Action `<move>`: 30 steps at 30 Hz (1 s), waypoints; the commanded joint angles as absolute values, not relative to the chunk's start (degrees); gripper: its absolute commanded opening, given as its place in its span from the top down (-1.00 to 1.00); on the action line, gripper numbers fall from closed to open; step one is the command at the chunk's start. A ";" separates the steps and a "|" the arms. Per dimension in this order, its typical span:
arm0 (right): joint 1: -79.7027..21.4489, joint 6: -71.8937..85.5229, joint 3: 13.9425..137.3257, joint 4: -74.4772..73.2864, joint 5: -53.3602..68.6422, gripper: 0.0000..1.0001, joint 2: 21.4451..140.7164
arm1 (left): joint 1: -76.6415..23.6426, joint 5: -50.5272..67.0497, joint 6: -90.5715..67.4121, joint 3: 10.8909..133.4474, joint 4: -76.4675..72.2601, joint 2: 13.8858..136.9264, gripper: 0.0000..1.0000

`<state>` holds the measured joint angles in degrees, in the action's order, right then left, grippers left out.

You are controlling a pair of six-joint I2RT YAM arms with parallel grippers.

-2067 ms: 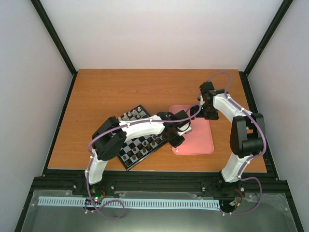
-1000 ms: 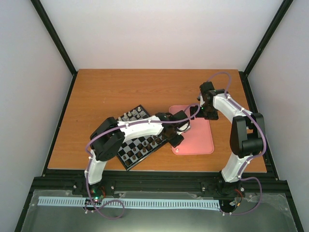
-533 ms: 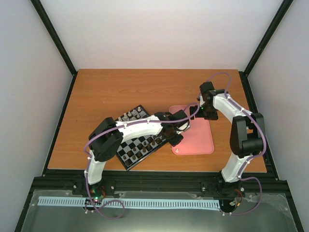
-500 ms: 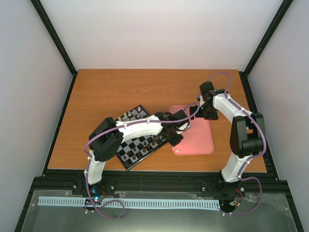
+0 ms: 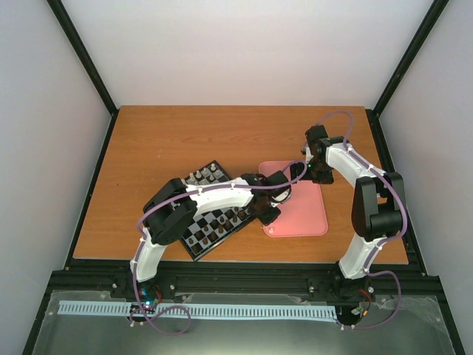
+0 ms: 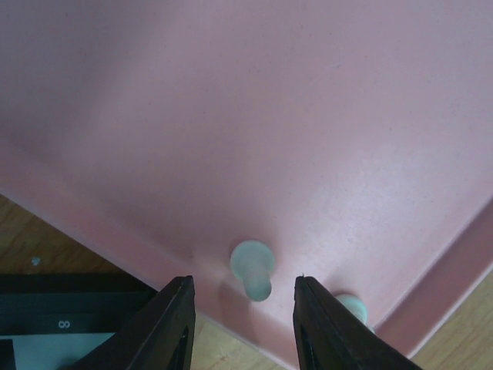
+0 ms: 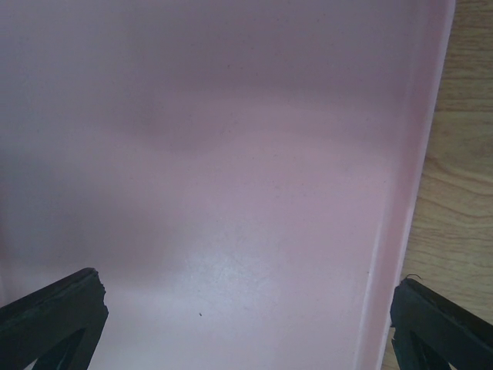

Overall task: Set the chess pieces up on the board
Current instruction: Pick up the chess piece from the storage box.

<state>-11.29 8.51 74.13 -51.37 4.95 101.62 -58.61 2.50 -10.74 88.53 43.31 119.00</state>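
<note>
My left gripper (image 6: pixel 244 312) hangs low over the near left corner of the pink tray (image 6: pixel 308 116). Its jaws are open around a cream-white chess piece (image 6: pixel 252 270), with a gap on each side. A second cream-white piece (image 6: pixel 348 305) peeks out behind the right finger (image 6: pixel 320 327). In the top view the left gripper (image 5: pixel 270 203) sits between the board (image 5: pixel 198 240) and the tray (image 5: pixel 307 214). Small pieces stand in rows on the board. My right gripper (image 7: pixel 246 324) is wide open over bare tray floor, holding nothing.
The board's black rim (image 6: pixel 69 327) shows at the lower left of the left wrist view, close to the tray edge. The right gripper (image 5: pixel 299 171) hovers over the tray's far right part. Wooden table (image 5: pixel 170 140) extends behind the board.
The left gripper's jaws have opened wider around the cream-white piece. The left arm's elbow has shifted slightly. The right arm has stayed still.
</note>
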 commanded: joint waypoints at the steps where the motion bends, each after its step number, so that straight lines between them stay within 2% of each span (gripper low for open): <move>1: -11.60 7.63 74.62 -51.30 4.77 -1.00 103.06 | -58.71 2.55 -11.77 90.81 41.87 120.94 0.25; 15: -11.60 7.29 75.83 -51.53 4.83 -1.00 104.29 | -58.54 3.64 -11.56 92.42 42.69 122.93 0.59; 19: -11.58 7.38 76.22 -51.65 4.79 -1.00 104.50 | -58.35 3.69 -11.44 92.72 43.23 122.46 0.97; 30: -11.60 7.69 76.73 -51.23 5.08 -1.00 105.03 | -57.16 2.84 -10.81 93.74 47.11 117.24 0.99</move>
